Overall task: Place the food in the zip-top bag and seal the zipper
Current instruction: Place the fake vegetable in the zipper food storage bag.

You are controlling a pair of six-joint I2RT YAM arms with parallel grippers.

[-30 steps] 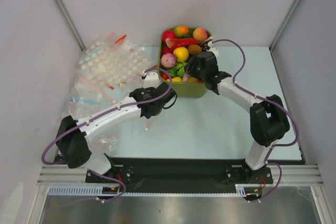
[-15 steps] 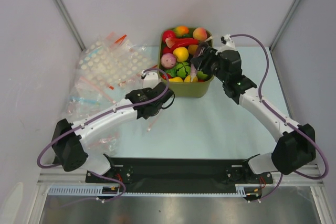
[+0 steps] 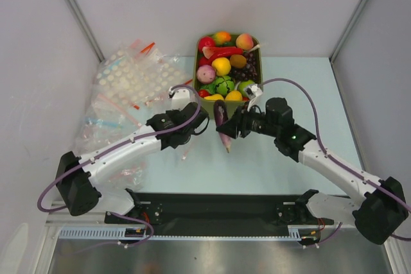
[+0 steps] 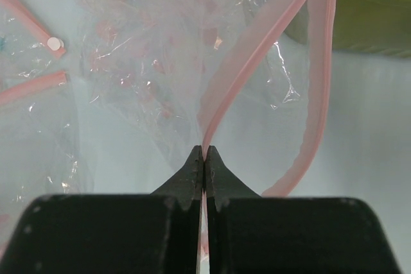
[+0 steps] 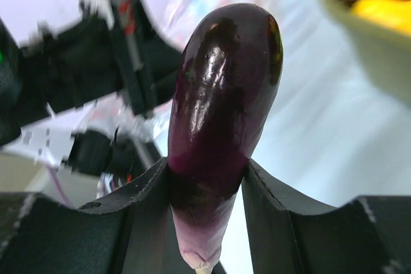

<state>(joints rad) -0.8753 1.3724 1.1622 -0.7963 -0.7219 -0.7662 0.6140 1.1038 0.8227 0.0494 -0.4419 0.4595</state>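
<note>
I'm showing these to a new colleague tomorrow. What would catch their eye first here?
First, the glossy purple eggplant, pinched in the right gripper just in front of the olive-green tub, which is heaped with bright toy food at the back of the table. Next, the left gripper, shut on the pink zipper of the clear zip-top bag, left of the tub.

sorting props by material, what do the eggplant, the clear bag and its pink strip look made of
The eggplant: looks like hard moulded plastic, glossy, with sharp highlights on the purple skin. The zip-top bag: thin clear plastic film, shiny; it crinkles, glints and shows the table through. The zipper: thicker pale pink plastic strip, duller, probably flexible since it curves.
</note>
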